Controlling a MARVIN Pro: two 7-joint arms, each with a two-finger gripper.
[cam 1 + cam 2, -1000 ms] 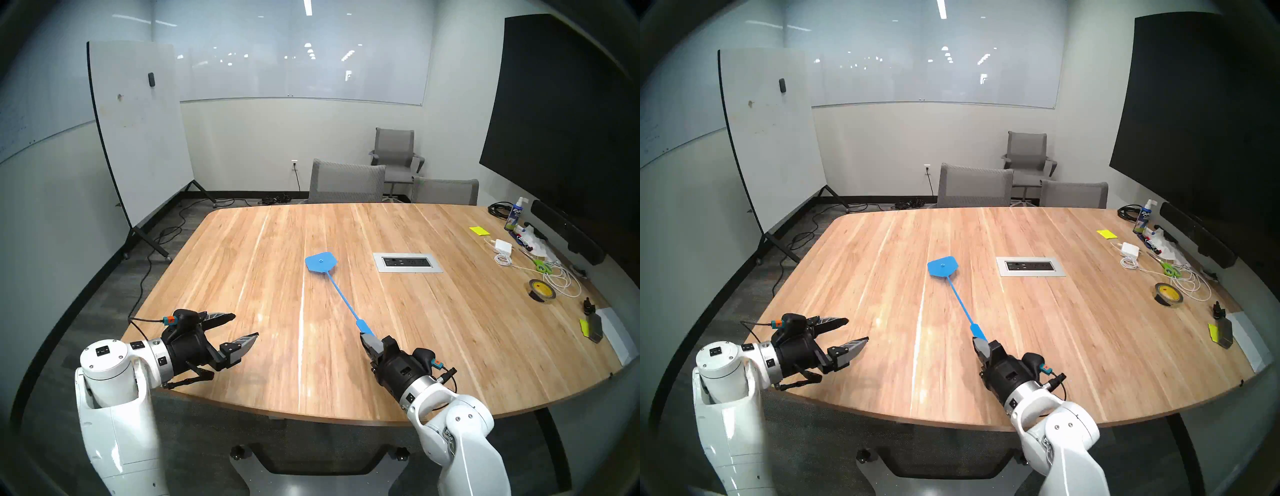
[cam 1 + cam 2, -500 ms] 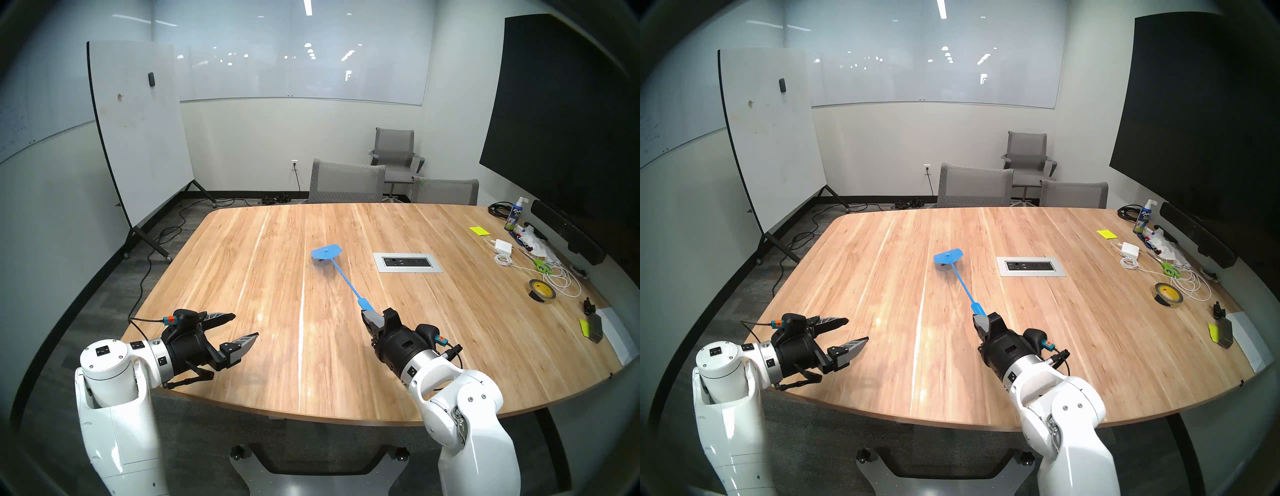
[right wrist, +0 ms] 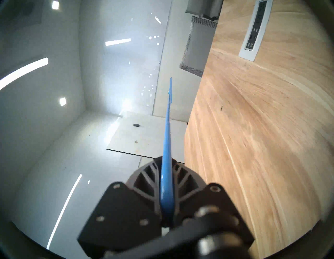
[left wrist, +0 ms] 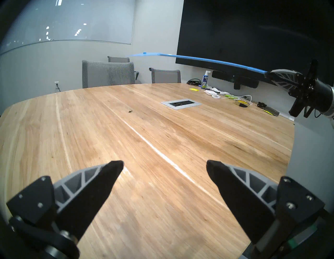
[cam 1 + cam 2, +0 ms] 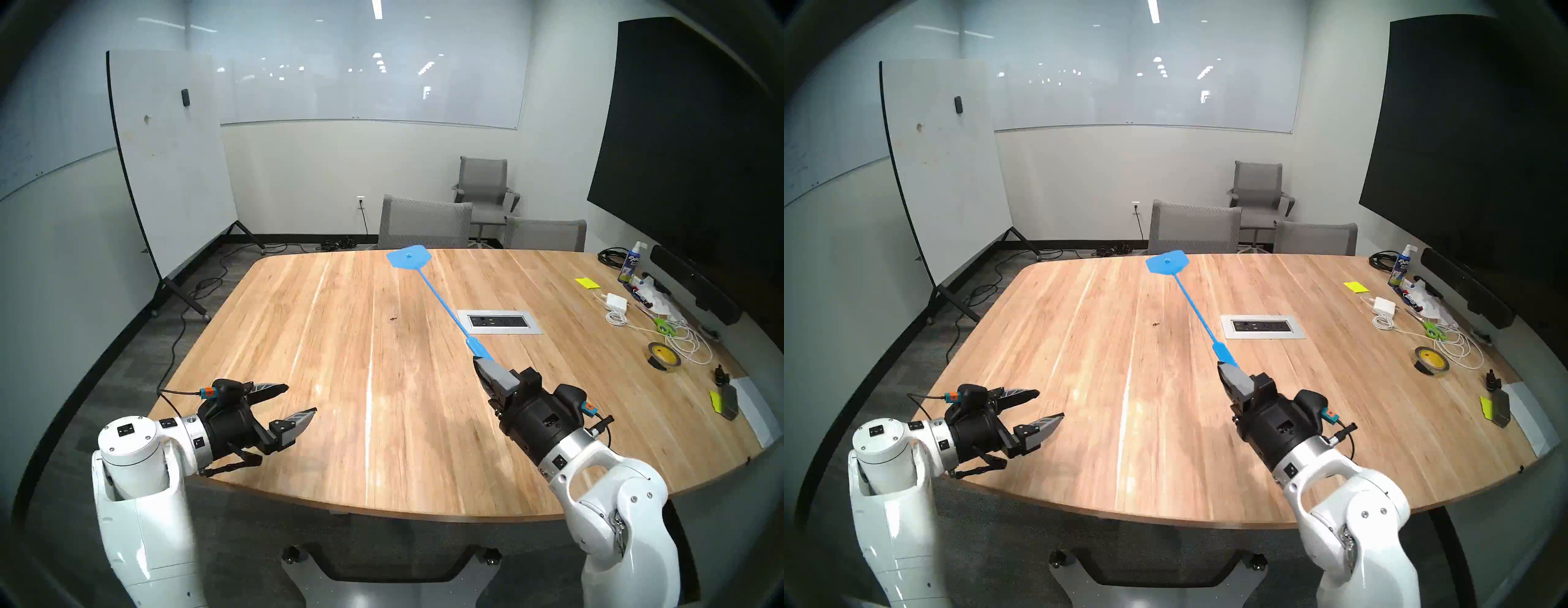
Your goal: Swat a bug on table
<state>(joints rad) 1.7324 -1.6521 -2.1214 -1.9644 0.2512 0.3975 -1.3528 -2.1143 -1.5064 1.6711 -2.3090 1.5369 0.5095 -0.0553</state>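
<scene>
The right hand (image 5: 481,363) is clamped tight on the grip end of the blue swatter (image 5: 441,297), fingers (image 3: 144,179) pressed flat against both sides of the handle, and the whole tool rides high in the air, its flat head (image 5: 1166,264) lifted well clear of the wood and showing over the far edge of the worktop (image 5: 339,424). Over on the other side, the left hand (image 5: 299,401) hangs above the near left corner with its fingers (image 4: 101,182) spread wide, holding nothing and touching nothing. And there's the bug (image 5: 393,318), a tiny dark speck with leg-like bits, sitting out on bare wood near the middle of the worktop, to the left of the silver outlet panel (image 5: 499,322) and well apart from both hands; from the left wrist view it (image 4: 130,111) lies under the raised swatter shaft, with clear air between them. Plenty of open plank all around it: the near half and the whole left side are bare, right out to the rounded corners. The clutter keeps to the right edge, with a spray bottle (image 5: 632,263), yellow sticky notes (image 5: 586,282), a white charger (image 5: 616,302) with coiled cable, green scissors (image 5: 664,326) and a roll of tape (image 5: 664,357). Beyond the far edge stand grey chairs (image 5: 424,223), a rolling whiteboard (image 5: 169,161) on the left, a big dark screen (image 5: 687,148) on the right wall.
</scene>
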